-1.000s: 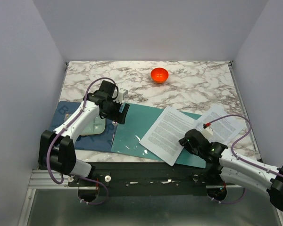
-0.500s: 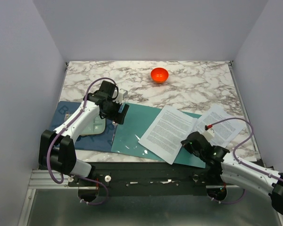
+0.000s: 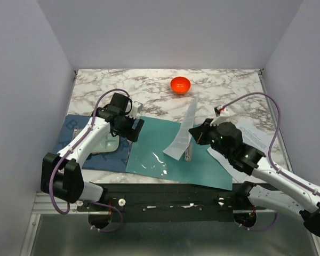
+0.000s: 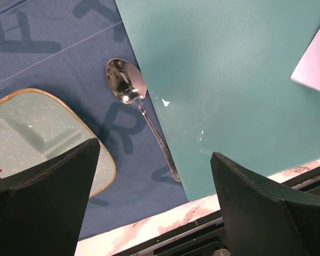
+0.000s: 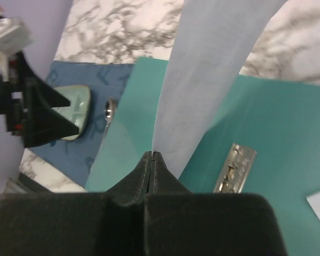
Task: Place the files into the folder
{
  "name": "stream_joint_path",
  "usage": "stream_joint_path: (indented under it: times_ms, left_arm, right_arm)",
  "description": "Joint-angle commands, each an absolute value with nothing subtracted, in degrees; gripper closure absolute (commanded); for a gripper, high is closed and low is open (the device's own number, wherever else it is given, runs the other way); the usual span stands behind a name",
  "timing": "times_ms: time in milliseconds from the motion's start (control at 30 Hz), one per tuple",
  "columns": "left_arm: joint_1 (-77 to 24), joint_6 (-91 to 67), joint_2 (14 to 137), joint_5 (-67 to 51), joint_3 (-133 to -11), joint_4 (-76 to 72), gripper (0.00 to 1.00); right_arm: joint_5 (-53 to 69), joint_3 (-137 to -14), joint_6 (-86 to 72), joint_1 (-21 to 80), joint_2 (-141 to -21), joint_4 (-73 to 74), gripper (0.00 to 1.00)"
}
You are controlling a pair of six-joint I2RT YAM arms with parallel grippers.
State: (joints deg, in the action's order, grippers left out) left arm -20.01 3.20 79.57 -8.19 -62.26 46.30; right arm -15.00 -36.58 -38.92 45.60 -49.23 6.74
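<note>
Both jaws of the right end effector (image 5: 152,154) are pressed together on the right side edge of the files (image 5: 213,69), which stand up in a curl over the middle of the teal folder (image 3: 154,146), close to its metal clip (image 5: 234,168). A second white sheet (image 3: 252,140) lies flat on the table (image 3: 229,90) at the right, partly under that arm. The left end effector (image 4: 154,170), jaws wide apart and holding nothing, hovers over the folder's left edge, above a spoon (image 4: 129,88) lying on the blue mat (image 4: 42,48) just beside that edge. A pale green tray (image 4: 32,128) rests on the mat, and an orange bowl (image 3: 180,84) sits toward the table's far side.
</note>
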Motion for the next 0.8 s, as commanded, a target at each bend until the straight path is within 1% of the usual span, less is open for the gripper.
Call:
stream_joint_path:
  times_ms: [0, 100, 300, 567, 767]
  left_arm:
    - [-20.1, 4.1, 77.5, -6.2, -60.8, 47.0, 0.01]
    - [-20.0, 4.6, 76.9, -5.9, -60.3, 47.3, 0.01]
    - [-19.6, 5.2, 76.3, -5.7, -59.8, 47.5, 0.01]
    - [-19.2, 5.3, 76.1, -5.5, -59.9, 47.3, 0.01]
    - [-19.0, 5.4, 75.8, -5.2, -59.7, 47.4, 0.01]
  right_arm:
    - [-4.8, -42.8, -21.4, 45.3, -53.3, 6.5, 0.99]
    - [-0.4, -44.6, -15.5, 45.3, -55.9, 8.0, 0.99]
    - [1.8, -46.1, -8.4, 45.4, -57.1, 11.3, 0.99]
    - [4.8, -46.3, -7.8, 45.3, -56.9, 10.4, 0.99]
    - [6.1, -43.8, -12.4, 45.3, -59.4, 5.9, 0.99]
